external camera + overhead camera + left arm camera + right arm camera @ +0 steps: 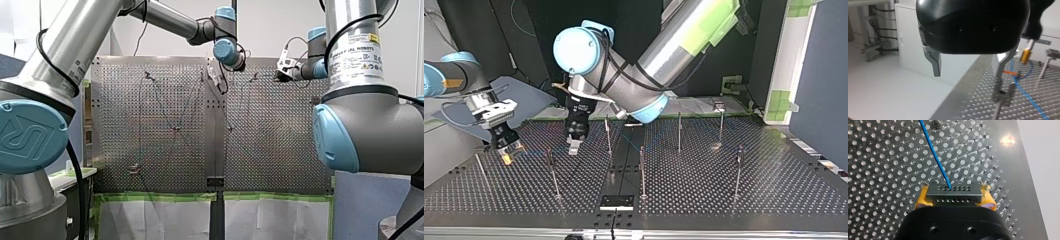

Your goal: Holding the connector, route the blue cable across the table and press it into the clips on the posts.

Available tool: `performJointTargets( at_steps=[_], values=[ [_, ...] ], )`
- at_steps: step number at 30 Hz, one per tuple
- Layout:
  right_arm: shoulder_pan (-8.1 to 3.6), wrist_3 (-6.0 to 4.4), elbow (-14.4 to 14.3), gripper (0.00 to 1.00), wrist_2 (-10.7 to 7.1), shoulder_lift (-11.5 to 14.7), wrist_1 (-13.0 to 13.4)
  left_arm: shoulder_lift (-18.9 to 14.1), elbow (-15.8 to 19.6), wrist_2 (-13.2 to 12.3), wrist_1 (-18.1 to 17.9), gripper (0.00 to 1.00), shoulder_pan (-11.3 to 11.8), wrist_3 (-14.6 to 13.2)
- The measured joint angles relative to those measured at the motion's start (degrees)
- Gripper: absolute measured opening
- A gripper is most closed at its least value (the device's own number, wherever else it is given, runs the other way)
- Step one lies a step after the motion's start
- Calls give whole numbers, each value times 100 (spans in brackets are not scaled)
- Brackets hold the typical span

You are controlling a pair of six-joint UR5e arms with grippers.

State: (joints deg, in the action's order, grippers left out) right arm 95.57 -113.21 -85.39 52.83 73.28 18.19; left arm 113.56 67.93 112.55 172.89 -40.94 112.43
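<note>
In the right wrist view my right gripper (955, 198) is shut on a grey connector (953, 191), one yellow pad (922, 197) on each side. The blue cable (935, 157) runs from the connector over the perforated table toward a post (936, 123). In the top view my right gripper (506, 150) hangs low at the left. My left gripper (574, 144) hovers beside it, near a post (607, 135). The left wrist view shows my left gripper (967, 72) open, its metal fingers (935, 65) holding nothing. The cable (1023, 90) and a clip post (1003, 96) lie beyond them.
Several thin posts (642, 172) stand across the table (774, 190), among them one at the top view's right (738, 172) and one at its left (553, 172). A black plate (616, 201) sits at the near edge. A white cabinet (910, 37) stands past the table's edge.
</note>
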Motion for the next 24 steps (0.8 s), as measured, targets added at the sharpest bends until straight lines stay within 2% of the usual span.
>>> performJointTargets(
  at_steps=[8, 12, 17, 24],
  values=[
    [4, 3, 0, 0, -5, -38, 15, -416, 417, -210, -417, 100, 14, 194],
    [13, 23, 0, 0, -12, -100, 18, -555, 613, -182, -612, 100, -46, 232],
    [19, 33, 0, 0, -23, -121, 12, -428, 832, -2, -830, 100, -133, 107],
    [30, 42, 0, 0, -26, -124, 2, -63, 1208, 369, -1207, 100, -232, -193]
  ],
)
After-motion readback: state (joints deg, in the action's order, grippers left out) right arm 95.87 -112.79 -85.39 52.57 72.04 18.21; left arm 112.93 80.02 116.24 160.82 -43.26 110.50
